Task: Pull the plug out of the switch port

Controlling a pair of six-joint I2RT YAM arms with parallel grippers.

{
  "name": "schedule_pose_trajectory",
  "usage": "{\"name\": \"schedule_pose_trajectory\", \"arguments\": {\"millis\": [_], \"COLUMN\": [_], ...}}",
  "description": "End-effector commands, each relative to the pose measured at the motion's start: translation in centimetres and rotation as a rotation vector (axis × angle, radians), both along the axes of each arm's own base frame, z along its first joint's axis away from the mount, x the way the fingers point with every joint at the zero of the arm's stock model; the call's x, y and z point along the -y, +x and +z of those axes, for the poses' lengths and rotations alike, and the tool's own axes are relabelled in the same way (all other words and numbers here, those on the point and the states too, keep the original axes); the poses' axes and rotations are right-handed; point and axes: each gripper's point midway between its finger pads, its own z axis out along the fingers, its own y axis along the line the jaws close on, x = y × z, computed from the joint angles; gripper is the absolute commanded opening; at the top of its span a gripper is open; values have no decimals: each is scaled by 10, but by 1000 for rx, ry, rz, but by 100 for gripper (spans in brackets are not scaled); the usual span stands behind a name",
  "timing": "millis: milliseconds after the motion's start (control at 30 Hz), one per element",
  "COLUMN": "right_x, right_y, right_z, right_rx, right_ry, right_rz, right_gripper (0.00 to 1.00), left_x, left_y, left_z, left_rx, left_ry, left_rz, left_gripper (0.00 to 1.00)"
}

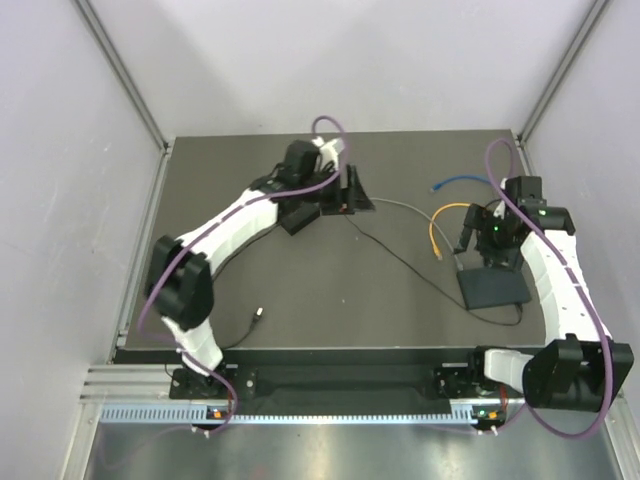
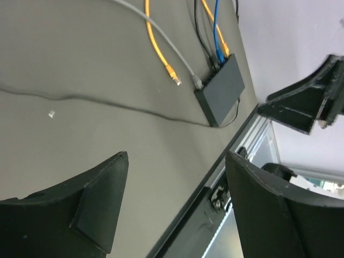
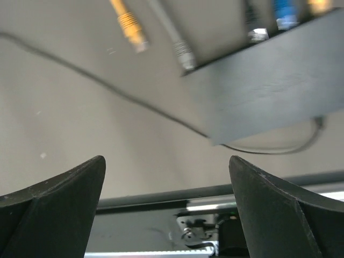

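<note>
- Right gripper (image 3: 166,158): jaws spread wide with nothing between them. It hangs above the cable side of the black box (image 3: 269,86) and touches nothing.
- Left gripper (image 2: 177,156): jaws parted and empty, held over the far middle of the table, well apart from the box.
- Switch port (image 2: 215,63): set in the box's far edge, at the right of the table. The grey plug (image 3: 184,54) and the blue plug (image 3: 284,13) are inserted there.
- Loose yellow plug (image 3: 131,29): lies on the table near the grey plug, joined to nothing.
- Thin black cord (image 2: 107,102): crosses the table towards the box.
- Table (image 1: 300,290): dark matte top with a metal rail (image 1: 330,412) along its near edge. Pale grey walls (image 1: 300,60) stand on three sides.
- Hard to make out: the right wrist view is blurred, and single sockets cannot be told apart. The box runs off that view's right edge, and the plugs at its top are cut short.
</note>
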Motion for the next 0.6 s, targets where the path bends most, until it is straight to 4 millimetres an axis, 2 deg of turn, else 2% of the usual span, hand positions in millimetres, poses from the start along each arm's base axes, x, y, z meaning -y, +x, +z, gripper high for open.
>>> {"name": "schedule_pose_trajectory", "arguments": {"millis": [0, 100, 233, 300, 367, 400, 433, 467, 500, 533, 567], "right_x": [34, 45, 70, 82, 97, 100, 105, 107, 107, 109, 111], "right_y": [-1, 3, 0, -6, -18, -25, -27, -28, -32, -35, -37], "right_z": [12, 11, -3, -7, -16, -24, -28, -32, -43, -47, -53], "right_rx": [-4, 4, -26, -39, -65, -84, -88, -96, -120, -130, -150], "right_ry": [-136, -137, -120, -143, -137, -138, -142, -136, -116, -113, -106], "right_rz": [-50, -117, -246, -312, -404, -420, -448, -455, -465, -474, -488], "right_gripper": [97, 95, 88, 87, 91, 92, 93, 94, 95, 96, 96], "left_x": [29, 41, 39, 32, 23, 19, 14, 8, 3, 2, -2], "left_y": [15, 9, -4, -11, -21, -24, -28, -35, -41, -40, -44], "left_z": [30, 28, 7, -6, -14, -17, -11, -21, -24, -18, -25], "left_rx": [77, 93, 61, 40, 33, 35, 67, 50, 62, 81, 78], "left_ry": [-15, 2, 45, 94, 131, 145, 151, 169, 176, 168, 182], "left_rz": [-71, -159, -248, -266, -288, -290, -298, -305, -309, -304, -315], "left_gripper": [77, 77, 74, 73, 73, 73, 73, 73, 73, 73, 73]}}
